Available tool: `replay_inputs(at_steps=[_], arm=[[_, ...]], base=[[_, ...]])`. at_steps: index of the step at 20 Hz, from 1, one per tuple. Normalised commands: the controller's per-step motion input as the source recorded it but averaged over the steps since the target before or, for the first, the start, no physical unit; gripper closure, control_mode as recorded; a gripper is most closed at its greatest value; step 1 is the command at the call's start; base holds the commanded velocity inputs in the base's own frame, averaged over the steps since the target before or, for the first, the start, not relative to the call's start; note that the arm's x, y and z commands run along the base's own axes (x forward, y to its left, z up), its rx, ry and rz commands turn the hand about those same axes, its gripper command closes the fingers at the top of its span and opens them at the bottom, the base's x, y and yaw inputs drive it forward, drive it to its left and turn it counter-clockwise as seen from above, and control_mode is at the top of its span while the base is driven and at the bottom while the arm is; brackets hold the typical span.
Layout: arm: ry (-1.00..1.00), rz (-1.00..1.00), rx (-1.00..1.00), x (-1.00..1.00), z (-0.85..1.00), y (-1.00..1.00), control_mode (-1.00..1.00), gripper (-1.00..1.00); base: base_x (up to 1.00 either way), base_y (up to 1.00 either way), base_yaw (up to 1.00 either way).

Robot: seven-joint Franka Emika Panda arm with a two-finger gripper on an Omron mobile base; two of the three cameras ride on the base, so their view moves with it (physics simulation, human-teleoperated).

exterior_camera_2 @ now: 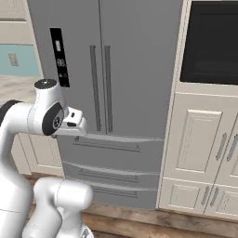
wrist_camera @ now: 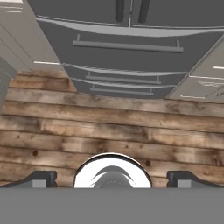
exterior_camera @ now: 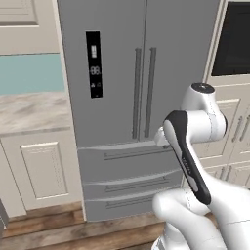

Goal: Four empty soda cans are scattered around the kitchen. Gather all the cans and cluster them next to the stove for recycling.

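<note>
The soda cans and the stove are out of view. My gripper (wrist_camera: 112, 179) points down at the kitchen's wood plank floor (wrist_camera: 109, 127) and is open. Its two dark fingertips (wrist_camera: 41, 178) stand far apart with nothing between them. The arm is folded up in front of the tall grey fridge (exterior_camera: 122, 97), with the elbow (exterior_camera: 188, 156) raised.
The fridge's lower drawers (wrist_camera: 127, 48) are straight ahead, close to the arm. Cream cabinets (exterior_camera_2: 200, 139) with a black wall oven (exterior_camera_2: 211, 42) above them stand to the right. A beige marbled counter (exterior_camera: 29, 110) over a cream cabinet lies to the left, under a teal wall.
</note>
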Motion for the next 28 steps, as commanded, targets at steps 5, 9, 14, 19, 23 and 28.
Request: replay_inputs(at_steps=[5, 9, 14, 19, 23, 28], arm=[[0.0, 0.0, 0.0, 0.0, 0.0, 0.0, 1.0, -1.0], [0.0, 0.0, 0.0, 0.0, 0.0, 0.0, 1.0, -1.0], [0.0, 0.0, 0.0, 0.0, 0.0, 0.0, 1.0, -1.0], [0.0, 0.0, 0.0, 0.0, 0.0, 0.0, 1.0, -1.0], [0.0, 0.0, 0.0, 0.0, 0.0, 0.0, 1.0, -1.0], [0.0, 0.0, 0.0, 0.0, 0.0, 0.0, 1.0, -1.0]], base=[[0.18, -0.72, -0.02], [0.34, -0.53, 0.0], [0.48, -0.16, 0.0], [0.34, -0.04, 0.0], [0.22, -0.12, 0.0], [0.27, -0.13, 0.0]])
